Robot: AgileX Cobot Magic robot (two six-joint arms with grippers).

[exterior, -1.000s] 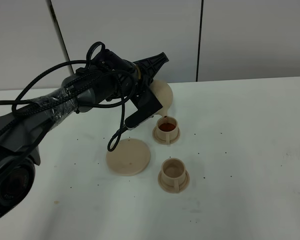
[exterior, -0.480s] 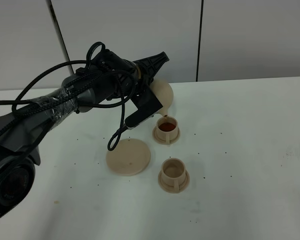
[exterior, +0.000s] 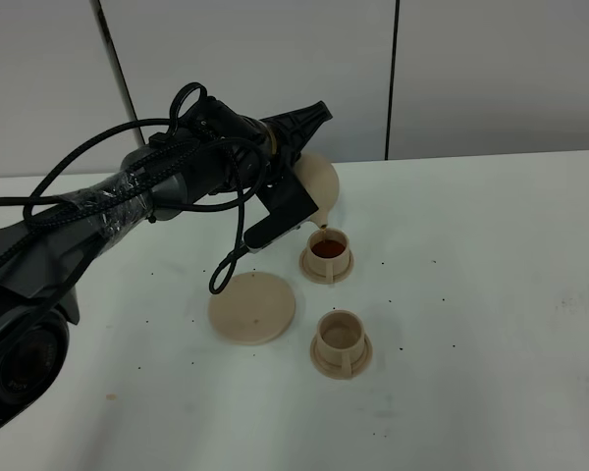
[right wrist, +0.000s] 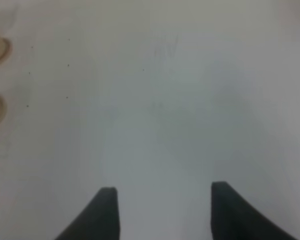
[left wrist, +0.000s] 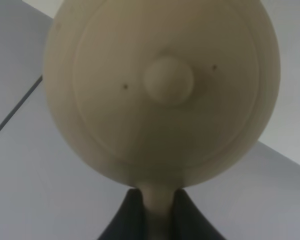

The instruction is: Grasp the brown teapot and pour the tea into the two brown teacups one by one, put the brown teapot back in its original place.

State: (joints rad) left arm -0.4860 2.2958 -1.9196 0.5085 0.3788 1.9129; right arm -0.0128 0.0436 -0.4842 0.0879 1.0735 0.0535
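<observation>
one matte tan cylindrical teacup point(exterior: 327, 255), the far one, holds tea beneath the tilted round-bellied tan teapot point(exterior: 321, 184), clamped at its handle by the left gripper point(left wrist: 157, 212); right gripper point(right wrist: 162, 200) jaws apart; level the spout gently before crossing to the empty near teacup point(exterior: 341, 340).

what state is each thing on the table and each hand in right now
teapot: lifted, tilted, spout over the far cup
far cup: upright, reddish-brown tea inside
near cup: upright, no tea visible inside
plate: flat on the table, nothing on it
left hand: shut on the teapot's handle
right hand: open, holding nothing
</observation>
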